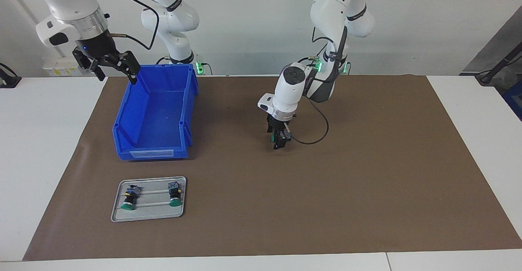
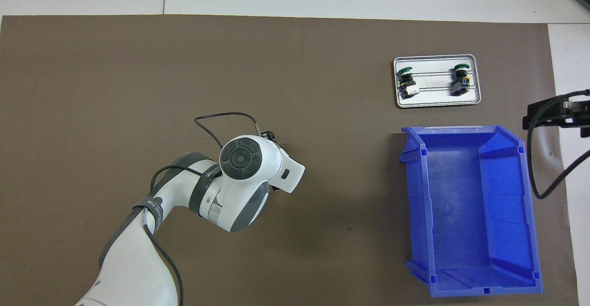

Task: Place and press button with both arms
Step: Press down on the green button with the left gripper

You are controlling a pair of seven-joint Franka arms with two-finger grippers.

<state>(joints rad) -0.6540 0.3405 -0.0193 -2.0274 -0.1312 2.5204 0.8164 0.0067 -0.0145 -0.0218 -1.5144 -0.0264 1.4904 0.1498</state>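
While the right arm waits raised, its black two-finger right gripper (image 1: 115, 65) hangs over the rim of the open blue plastic bin (image 1: 155, 114) nearest the tray, fingers spread wide and holding nothing. Just past the bin's low lip, away from the robots, lies the flat grey metal tray (image 1: 149, 214) with two push-buttons on their sides: the green-capped black button (image 1: 174, 194) with the blue-grey base, and beside it, toward the right arm's end, a similar green-capped button with a yellow band (image 1: 130, 198). Toward the left arm's end, the left gripper (image 1: 279, 139) points down low over bare brown mat (image 1: 367, 189), with open room all round; something green shows between its fingers, and I cannot tell their opening.
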